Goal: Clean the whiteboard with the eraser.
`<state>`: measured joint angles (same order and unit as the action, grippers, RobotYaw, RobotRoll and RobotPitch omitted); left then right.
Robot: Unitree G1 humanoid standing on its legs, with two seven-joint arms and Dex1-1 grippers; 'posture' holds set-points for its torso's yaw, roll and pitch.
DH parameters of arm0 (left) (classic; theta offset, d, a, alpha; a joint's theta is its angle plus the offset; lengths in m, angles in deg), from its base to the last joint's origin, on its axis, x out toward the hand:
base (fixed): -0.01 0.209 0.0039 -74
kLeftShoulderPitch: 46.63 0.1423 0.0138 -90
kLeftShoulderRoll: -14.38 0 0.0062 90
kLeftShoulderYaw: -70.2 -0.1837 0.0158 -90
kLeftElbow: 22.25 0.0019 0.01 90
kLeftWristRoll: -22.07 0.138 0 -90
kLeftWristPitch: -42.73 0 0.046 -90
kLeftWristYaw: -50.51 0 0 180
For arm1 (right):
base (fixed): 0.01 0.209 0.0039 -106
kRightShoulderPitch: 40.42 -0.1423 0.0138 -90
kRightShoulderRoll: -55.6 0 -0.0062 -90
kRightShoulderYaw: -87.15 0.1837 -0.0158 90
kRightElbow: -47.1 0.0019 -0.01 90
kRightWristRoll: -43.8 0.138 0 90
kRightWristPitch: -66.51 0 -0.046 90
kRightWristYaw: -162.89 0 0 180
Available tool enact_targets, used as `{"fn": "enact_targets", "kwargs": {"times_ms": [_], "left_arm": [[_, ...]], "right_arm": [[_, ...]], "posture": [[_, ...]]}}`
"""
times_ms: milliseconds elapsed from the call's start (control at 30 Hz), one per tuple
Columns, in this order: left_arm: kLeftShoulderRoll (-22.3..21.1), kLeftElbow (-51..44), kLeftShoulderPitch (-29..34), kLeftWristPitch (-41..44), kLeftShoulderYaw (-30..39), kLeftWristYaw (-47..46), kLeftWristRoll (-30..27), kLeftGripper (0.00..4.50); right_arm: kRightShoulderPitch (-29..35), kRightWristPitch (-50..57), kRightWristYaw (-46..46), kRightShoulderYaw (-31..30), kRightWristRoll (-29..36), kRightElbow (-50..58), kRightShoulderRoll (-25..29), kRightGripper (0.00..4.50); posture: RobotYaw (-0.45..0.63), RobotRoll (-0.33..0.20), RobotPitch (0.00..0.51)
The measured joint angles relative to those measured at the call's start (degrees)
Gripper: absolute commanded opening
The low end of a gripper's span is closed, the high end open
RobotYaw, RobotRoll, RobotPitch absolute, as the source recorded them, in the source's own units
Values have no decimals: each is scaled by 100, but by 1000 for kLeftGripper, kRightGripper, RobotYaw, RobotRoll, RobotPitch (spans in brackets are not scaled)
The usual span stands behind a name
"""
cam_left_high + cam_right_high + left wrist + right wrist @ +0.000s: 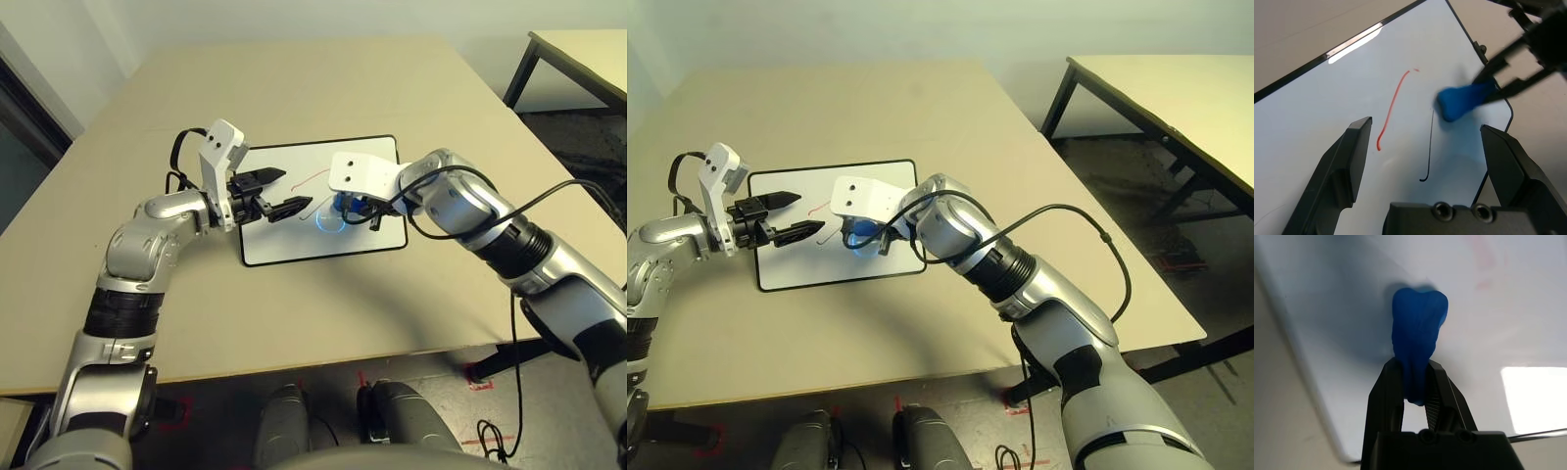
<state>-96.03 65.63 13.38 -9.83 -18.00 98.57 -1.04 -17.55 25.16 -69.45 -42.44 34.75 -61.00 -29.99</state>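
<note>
The whiteboard (294, 245) lies flat in the middle of the tan table. A thin red line (1392, 105) and a short black line (1430, 147) are drawn on it. My right gripper (1415, 369) is shut on the blue eraser (1418, 333), whose free end presses on the board's right half, near the black line. In the head view the eraser (345, 206) peeks out under the right wrist housing. My left gripper (294, 189) hovers open over the board's left half, fingers (1352, 156) pointing toward the eraser (1462, 100), with nothing between them.
The tan table (323, 313) has bare surface on every side of the board. A second table (1176, 88) with black legs stands at the back right. A black cable (1087, 220) loops off my right forearm.
</note>
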Motion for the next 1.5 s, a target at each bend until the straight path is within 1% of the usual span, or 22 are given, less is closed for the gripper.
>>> {"fn": "enact_targets", "kwargs": {"times_ms": [100, 167, 200, 267, 367, 467, 600, 667, 733, 867, 967, 1033, 1167, 1300, 1367, 1500], "left_arm": [[7, -3, 2, 1, 3, -2, 0, 4500], [7, -4, 9, 2, 8, -19, 0, 4500], [9, -4, 14, 4, 10, -33, 0, 4500], [9, -5, 16, 7, 12, -49, 0, 4500], [15, -21, 16, 11, 19, -51, -3, 4500], [10, -22, 17, 12, 39, -53, -1, 4500], [14, -22, 12, 12, 40, -49, -1, 4500], [17, -18, 2, 11, 38, -46, 0, 4500], [22, -7, -10, 9, 34, -44, 1, 4500], [42, -4, -20, 7, 31, -39, 2, 4500], [41, -4, -20, 7, 33, -39, 2, 4500], [41, -4, -16, 7, 33, -39, 2, 4500], [32, -10, -7, 9, 35, -39, 1, 4500], [13, -15, -4, 10, 41, -39, 1, 4500], [11, -16, -3, 11, 42, -39, 0, 4500], [12, -16, -3, 11, 41, -39, 0, 4500]], "right_arm": [[-543, -531, 358, 338, -115, -962, -196, 588], [-579, -679, 399, 435, -192, -1173, -234, 588], [-508, -677, 363, 435, -228, -1101, -230, 588], [-346, -622, 258, 433, -268, -871, -202, 587], [138, -273, -128, 254, -313, 88, 91, 587], [684, 209, -532, -50, -328, 1132, 456, 587], [759, 481, -676, -221, -334, 1464, 544, 587], [657, 424, -629, -217, -337, 1171, 430, 587], [437, 232, -476, -147, -337, 653, 209, 586], [-99, -289, -56, 198, -354, -382, -67, 585], [-230, -586, 103, 362, -429, -850, -168, 584], [-229, -649, 122, 407, -448, -933, -195, 584], [60, -443, -72, 378, -538, -348, -90, 584], [564, -60, -452, 86, -584, 580, 161, 583], [680, 103, -589, -21, -590, 886, 240, 583], [691, 248, -666, -57, -630, 1036, 269, 582]], "posture": [[11, 0, 69], [14, 0, 69], [14, 0, 69], [13, 0, 69], [9, 0, 68], [5, 0, 66], [3, 0, 63], [3, 0, 61], [4, 0, 60], [10, 0, 59], [14, 0, 58], [17, 0, 59], [17, 0, 60], [12, 0, 62], [12, 0, 62], [6, 0, 61]]}}
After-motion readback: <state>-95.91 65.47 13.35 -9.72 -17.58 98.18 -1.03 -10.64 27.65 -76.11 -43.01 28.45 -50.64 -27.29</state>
